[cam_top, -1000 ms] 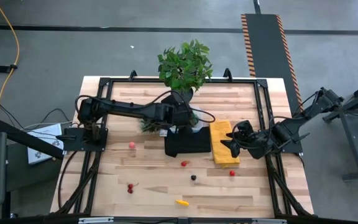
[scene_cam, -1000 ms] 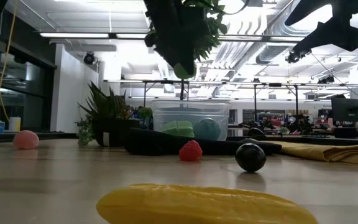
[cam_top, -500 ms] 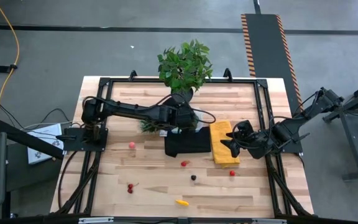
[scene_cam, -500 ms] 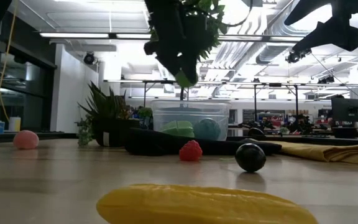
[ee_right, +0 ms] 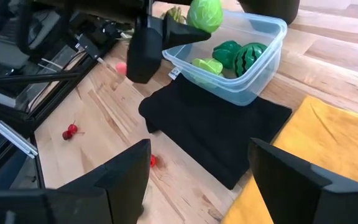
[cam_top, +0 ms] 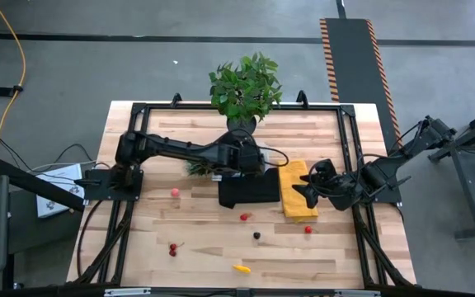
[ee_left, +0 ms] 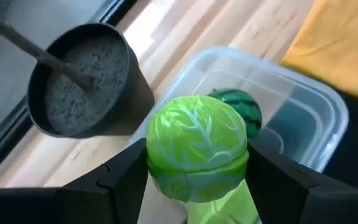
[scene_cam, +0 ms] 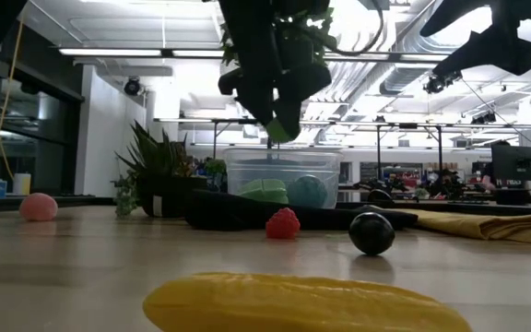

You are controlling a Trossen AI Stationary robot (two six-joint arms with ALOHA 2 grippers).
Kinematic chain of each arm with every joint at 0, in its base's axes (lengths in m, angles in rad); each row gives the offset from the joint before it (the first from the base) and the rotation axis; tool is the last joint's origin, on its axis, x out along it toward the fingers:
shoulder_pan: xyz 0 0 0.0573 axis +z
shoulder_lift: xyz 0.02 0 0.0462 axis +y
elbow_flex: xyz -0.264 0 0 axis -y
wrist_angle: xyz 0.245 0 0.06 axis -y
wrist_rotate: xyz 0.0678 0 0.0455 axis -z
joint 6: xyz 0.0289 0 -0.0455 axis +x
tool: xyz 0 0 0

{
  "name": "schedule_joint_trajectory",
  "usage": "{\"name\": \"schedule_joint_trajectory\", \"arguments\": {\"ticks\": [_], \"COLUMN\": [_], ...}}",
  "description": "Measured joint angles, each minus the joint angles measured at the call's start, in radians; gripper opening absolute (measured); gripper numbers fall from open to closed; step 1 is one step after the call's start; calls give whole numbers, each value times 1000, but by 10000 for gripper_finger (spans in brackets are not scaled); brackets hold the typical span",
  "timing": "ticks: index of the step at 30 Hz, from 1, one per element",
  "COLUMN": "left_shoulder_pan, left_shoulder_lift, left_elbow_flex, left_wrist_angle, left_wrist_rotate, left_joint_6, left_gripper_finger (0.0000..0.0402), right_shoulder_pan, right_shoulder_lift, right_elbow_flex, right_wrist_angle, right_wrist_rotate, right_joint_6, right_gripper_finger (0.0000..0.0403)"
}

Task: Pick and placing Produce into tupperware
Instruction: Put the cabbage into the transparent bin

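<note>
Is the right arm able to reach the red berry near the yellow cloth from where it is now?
Probably yes. The right gripper hovers open and empty over the yellow cloth, and the red berry lies on bare table just beyond the cloth's front edge, with nothing between them.

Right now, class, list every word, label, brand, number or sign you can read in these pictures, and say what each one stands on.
None can be read: no text shows on the tupperware, the produce, the cloths or the table.

The wooden table [cam_top: 155, 247] carries a black cloth [cam_top: 248, 190], yellow cloth [cam_top: 297, 194], potted plant [cam_top: 245, 89], scattered cherries [cam_top: 172, 248] and a yellow piece [cam_top: 241, 267] at lower centre.
</note>
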Motion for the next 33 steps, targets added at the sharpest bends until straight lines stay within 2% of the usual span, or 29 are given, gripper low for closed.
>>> {"name": "schedule_joint_trajectory", "arguments": {"ticks": [27, 33], "left_shoulder_pan": [7, 7], "left_shoulder_lift": [30, 30], "left_elbow_flex": [-1, -1], "left_wrist_angle": [10, 10], "left_wrist_rotate": [-32, -30], "left_joint_6": [-105, -103], "left_gripper_finger": [228, 241], "right_shoulder_pan": [0, 0], "right_shoulder_lift": [0, 0], "right_elbow_flex": [0, 0], "right_wrist_angle": [-1, -1], "right_wrist_rotate": [4, 3], "right_joint_6": [8, 8], "right_gripper_finger": [261, 261]}}
